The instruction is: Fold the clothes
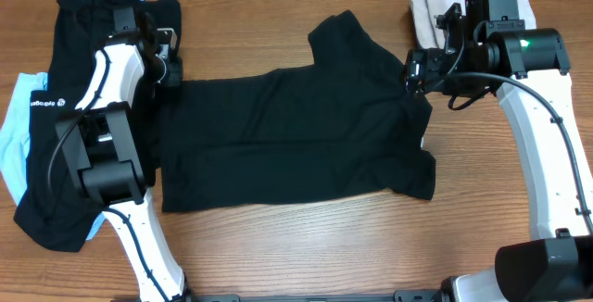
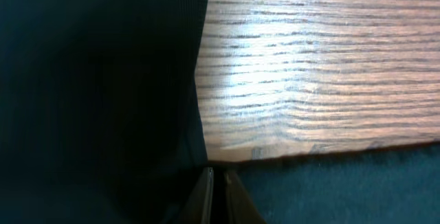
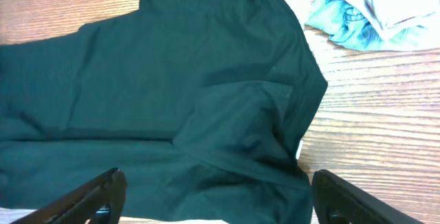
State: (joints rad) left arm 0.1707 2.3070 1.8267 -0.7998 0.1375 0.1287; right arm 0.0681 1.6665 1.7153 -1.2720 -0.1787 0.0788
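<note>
A plain black T-shirt [image 1: 296,135] lies spread flat across the middle of the table, sleeves toward the right. My left gripper [image 1: 171,68] is at its far left corner. In the left wrist view its fingers [image 2: 206,196] are pressed together on the edge of the dark cloth [image 2: 96,86]. My right gripper [image 1: 414,69] hovers over the shirt's collar end, wide open. Its fingers [image 3: 103,193] straddle the folded shoulder cloth [image 3: 240,128] without touching it, and a white tag [image 3: 300,148] peeks out at the shirt's edge.
A heap of clothes lies at the left: a black one with a small white logo [image 1: 46,103] over a light blue one [image 1: 17,149]. Beige [image 1: 435,6] and grey-blue [image 3: 344,28] garments sit at the far right corner. Bare wooden table [image 1: 296,246] runs along the front.
</note>
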